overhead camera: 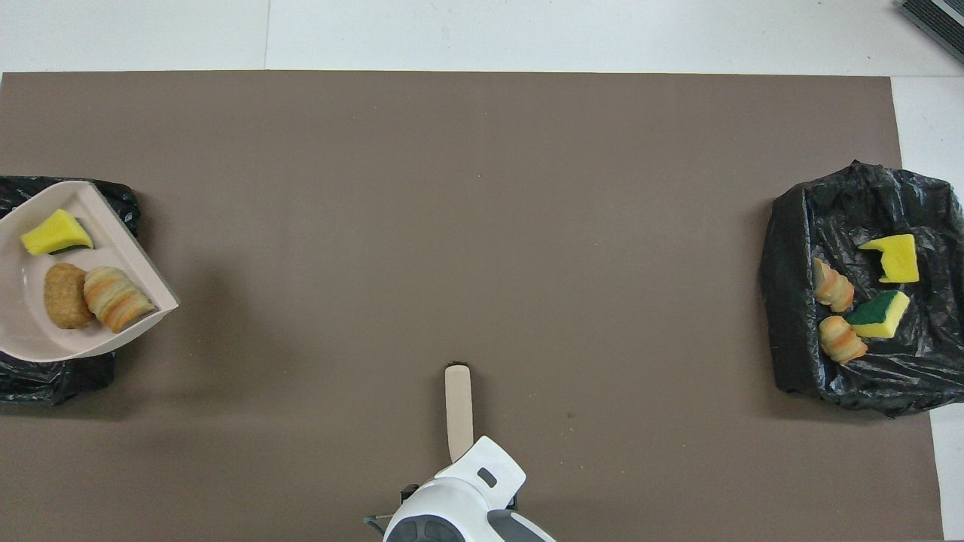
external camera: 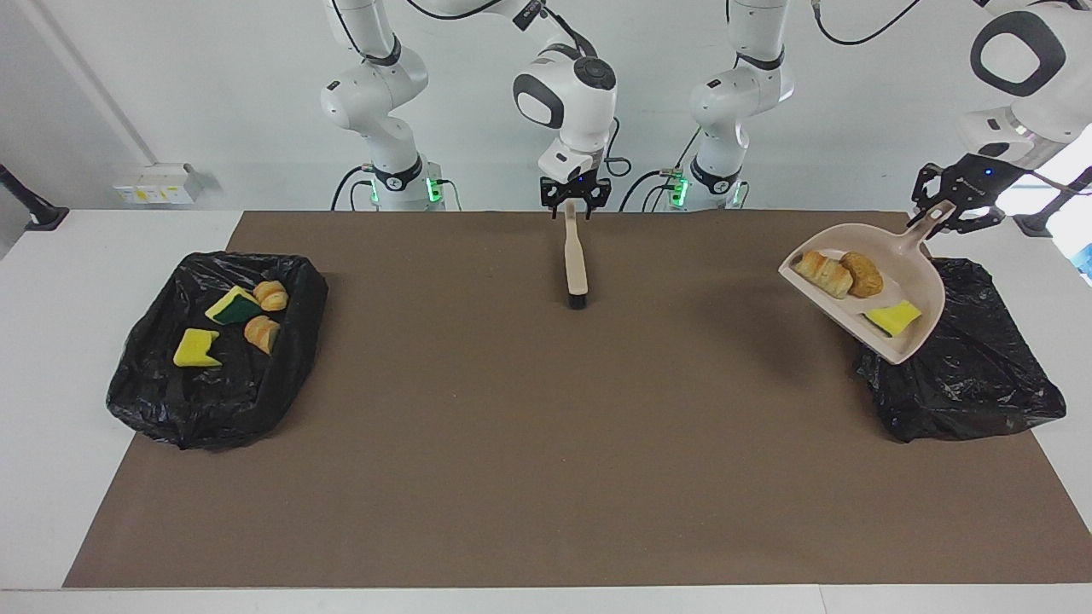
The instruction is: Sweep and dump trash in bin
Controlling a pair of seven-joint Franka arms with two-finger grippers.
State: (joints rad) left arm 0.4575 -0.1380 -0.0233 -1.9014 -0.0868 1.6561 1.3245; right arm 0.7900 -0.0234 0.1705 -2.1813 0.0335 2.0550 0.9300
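Note:
My left gripper is shut on the handle of the beige dustpan, which hangs raised and tilted over the black bin at the left arm's end. On the pan lie pieces of trash: two bread chunks and a yellow sponge. My right gripper stands open around the top of the beige brush, whose bristles rest on the mat. In the overhead view the wrist hides that gripper.
A second black bin at the right arm's end holds several scraps of sponge and bread. A brown mat covers the table between the two bins.

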